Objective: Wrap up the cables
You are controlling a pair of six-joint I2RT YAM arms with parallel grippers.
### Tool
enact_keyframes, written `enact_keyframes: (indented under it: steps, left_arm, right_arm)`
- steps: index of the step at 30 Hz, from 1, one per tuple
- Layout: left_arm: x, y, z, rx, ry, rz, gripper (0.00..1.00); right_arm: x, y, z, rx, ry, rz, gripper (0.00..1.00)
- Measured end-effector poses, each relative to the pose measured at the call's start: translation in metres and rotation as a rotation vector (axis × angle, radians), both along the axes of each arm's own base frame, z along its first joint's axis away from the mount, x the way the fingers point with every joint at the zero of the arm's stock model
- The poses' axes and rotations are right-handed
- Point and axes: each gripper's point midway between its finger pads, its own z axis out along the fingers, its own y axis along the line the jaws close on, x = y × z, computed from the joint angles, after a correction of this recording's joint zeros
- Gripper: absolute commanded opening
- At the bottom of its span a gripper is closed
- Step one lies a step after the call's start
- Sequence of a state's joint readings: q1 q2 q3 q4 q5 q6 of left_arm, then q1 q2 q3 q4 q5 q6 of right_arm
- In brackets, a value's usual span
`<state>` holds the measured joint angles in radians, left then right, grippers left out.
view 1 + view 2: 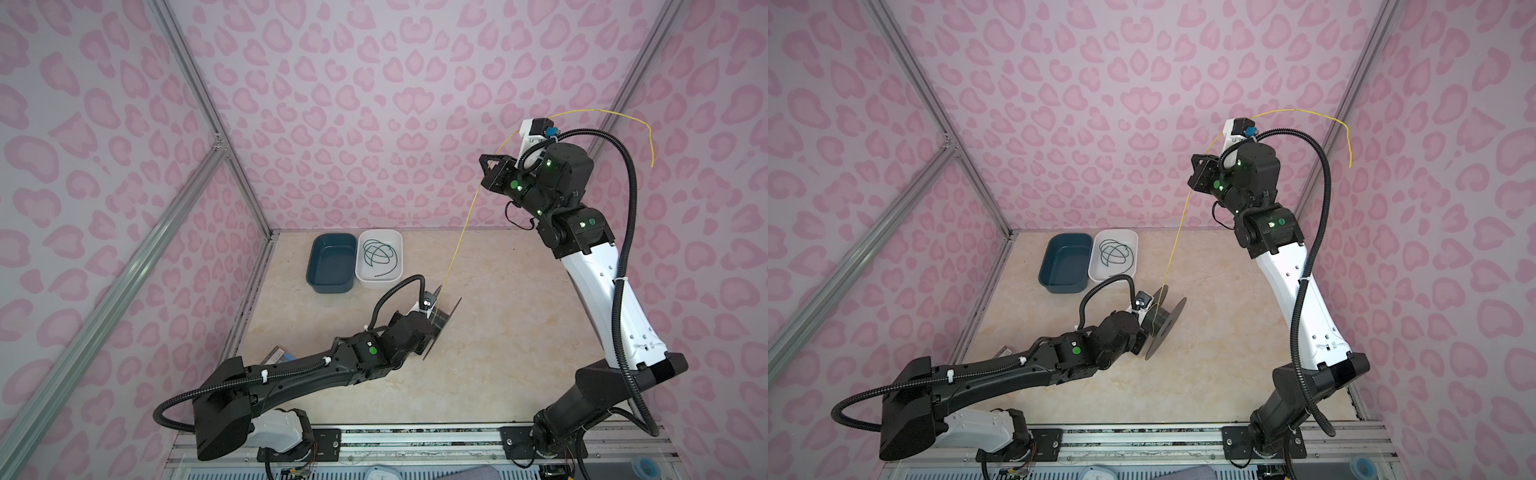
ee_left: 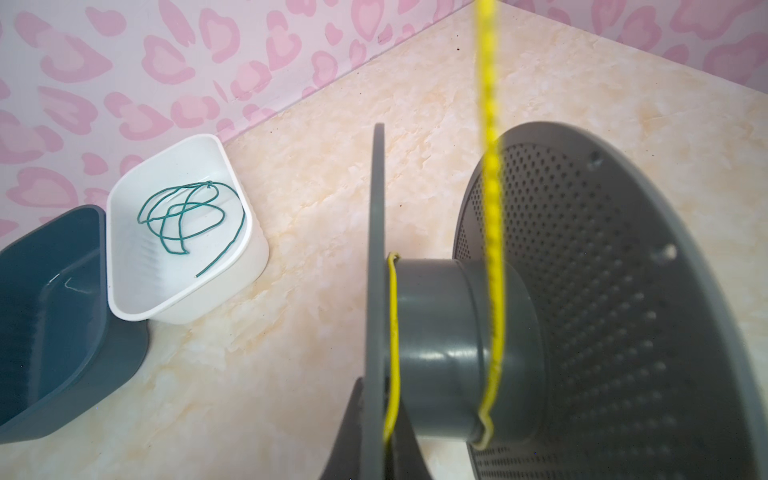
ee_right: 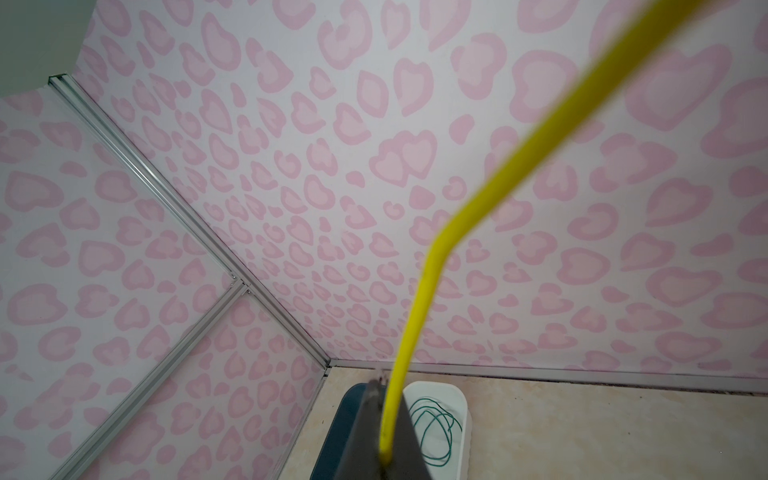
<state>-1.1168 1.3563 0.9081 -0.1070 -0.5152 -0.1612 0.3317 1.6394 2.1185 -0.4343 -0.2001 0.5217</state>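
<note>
While the marbled tabletop [image 1: 478,374] lies mostly bare, the work hangs above it. High near the back wall, the right gripper [image 1: 490,166] has its fingers pressed together on the yellow cable [image 1: 461,232]; the right wrist view shows the wire pinched between the dark pads. Low over the table, the left gripper [image 2: 376,453] clamps its 2 fingers on the thin flange of the grey spool [image 1: 442,318], whose axis is roughly level.

Against the back wall 2 bins touch side by side. The dark teal bin [image 1: 332,286] is empty, and the white bin [image 1: 380,233] holds the green cable [image 1: 378,254] in loose loops.

The yellow cable rises in a nearly straight line from the spool's hub to the right gripper. Beyond the pinch, a long free tail arcs right and droops. Only about 1 turn shows on the hub, with 1 end tucked by the thin flange.

My main worry is that short anchor:
- A hard pull could drag the tucked end out.
- Slack would probably let the springy wire lift off the hub.
- Tension may also lever the spool in its edge-on flange grip and tilt it.
- If the feed angle drifts, the wire could ride over a flange.
- The loose tail might snag the right arm's hose.
</note>
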Motion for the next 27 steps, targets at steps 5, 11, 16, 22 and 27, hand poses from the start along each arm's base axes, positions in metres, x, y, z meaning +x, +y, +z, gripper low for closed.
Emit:
enact_keyframes:
  steps: [5,11,16,22,27]
  left_arm:
    - [-0.008,0.000,0.001,0.003,-0.021,-0.004,0.03]
    - [-0.016,0.002,0.000,-0.008,-0.036,0.005,0.03]
    - [-0.020,0.008,0.001,-0.016,-0.041,0.012,0.03]
    - [-0.025,0.016,-0.001,-0.010,-0.036,0.007,0.03]
    - [-0.030,0.026,0.003,-0.015,-0.034,0.007,0.04]
  right_arm:
    - [0.009,-0.010,-0.001,0.001,0.031,-0.011,0.00]
    - [0.022,-0.027,-0.005,0.005,0.073,-0.031,0.00]
    - [0.027,-0.039,-0.011,0.023,0.103,-0.041,0.00]
    - [0.036,-0.049,-0.030,0.040,0.156,-0.049,0.00]
    - [0.039,-0.056,-0.041,0.057,0.188,-0.050,0.00]
